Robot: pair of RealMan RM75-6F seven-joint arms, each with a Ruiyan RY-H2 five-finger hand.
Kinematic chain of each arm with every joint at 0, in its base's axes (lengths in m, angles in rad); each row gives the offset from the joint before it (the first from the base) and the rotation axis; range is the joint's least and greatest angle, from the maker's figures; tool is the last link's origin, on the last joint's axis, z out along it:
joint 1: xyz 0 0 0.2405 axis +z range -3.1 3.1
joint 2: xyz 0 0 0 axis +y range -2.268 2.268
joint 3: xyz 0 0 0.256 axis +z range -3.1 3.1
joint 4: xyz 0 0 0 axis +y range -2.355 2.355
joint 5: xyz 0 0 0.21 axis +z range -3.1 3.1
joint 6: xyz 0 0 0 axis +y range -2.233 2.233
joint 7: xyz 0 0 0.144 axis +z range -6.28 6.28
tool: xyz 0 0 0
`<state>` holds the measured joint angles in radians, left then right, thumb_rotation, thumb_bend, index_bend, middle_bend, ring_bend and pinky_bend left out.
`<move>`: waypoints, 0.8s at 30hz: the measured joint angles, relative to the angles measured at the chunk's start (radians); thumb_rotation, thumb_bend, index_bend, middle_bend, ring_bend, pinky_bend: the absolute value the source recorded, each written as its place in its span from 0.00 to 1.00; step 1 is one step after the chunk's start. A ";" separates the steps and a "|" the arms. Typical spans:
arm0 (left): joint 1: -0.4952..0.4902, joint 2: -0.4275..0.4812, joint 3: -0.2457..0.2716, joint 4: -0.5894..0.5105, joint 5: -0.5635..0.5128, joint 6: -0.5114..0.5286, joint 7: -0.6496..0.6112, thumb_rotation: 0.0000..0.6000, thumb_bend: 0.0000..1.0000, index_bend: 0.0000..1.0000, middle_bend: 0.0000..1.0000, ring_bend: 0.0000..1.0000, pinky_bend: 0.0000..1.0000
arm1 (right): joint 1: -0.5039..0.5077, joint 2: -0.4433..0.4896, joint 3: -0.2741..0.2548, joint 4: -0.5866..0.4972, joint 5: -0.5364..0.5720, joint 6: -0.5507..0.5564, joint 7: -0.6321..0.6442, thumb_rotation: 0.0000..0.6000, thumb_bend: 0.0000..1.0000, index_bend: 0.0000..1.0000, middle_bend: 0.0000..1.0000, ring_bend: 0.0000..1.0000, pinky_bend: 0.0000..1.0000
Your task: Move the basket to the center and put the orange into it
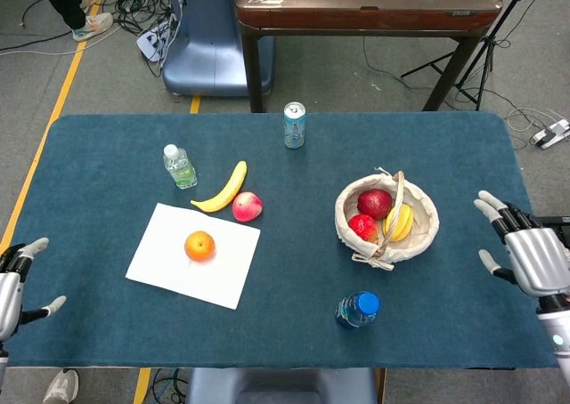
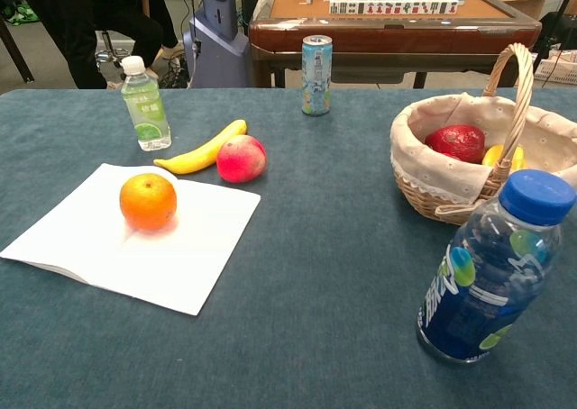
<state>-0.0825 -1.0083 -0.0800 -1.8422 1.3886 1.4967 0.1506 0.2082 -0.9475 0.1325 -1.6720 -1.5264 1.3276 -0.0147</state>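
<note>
A wicker basket (image 1: 426,230) (image 2: 424,193) with a cloth lining and an upright handle stands right of the table's middle, holding red fruit and a banana. The orange (image 1: 199,246) (image 2: 148,202) sits on a white sheet of paper (image 1: 178,275) (image 2: 198,247) at the left. My right hand (image 1: 527,251) hovers over the table's right edge, fingers spread and holding nothing, some way right of the basket. My left hand (image 1: 12,284) stays open at the front left edge, far from the orange. The chest view shows neither hand.
A blue-capped bottle (image 1: 357,310) (image 2: 487,269) stands in front of the basket. A banana (image 1: 223,188) and a peach (image 1: 247,206) lie behind the paper, a small green bottle (image 1: 179,165) to their left. A can (image 1: 294,125) stands at the far edge.
</note>
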 measured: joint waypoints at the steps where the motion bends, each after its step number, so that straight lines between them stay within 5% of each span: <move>1: 0.001 0.000 0.000 0.000 0.000 0.001 0.000 1.00 0.12 0.19 0.22 0.15 0.21 | 0.018 0.003 0.006 -0.005 0.001 -0.022 -0.007 1.00 0.28 0.08 0.08 0.10 0.26; 10: 0.014 0.014 0.003 -0.017 0.001 0.020 0.009 1.00 0.12 0.19 0.22 0.15 0.21 | 0.221 -0.014 0.068 -0.026 0.025 -0.227 -0.112 1.00 0.14 0.08 0.07 0.09 0.24; 24: 0.029 0.030 0.007 -0.043 -0.001 0.032 0.022 1.00 0.12 0.19 0.22 0.15 0.21 | 0.424 -0.109 0.082 0.077 0.035 -0.420 -0.136 1.00 0.11 0.11 0.18 0.11 0.25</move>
<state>-0.0539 -0.9785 -0.0730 -1.8856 1.3876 1.5289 0.1728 0.6321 -1.0565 0.2143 -1.5952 -1.4918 0.9071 -0.1510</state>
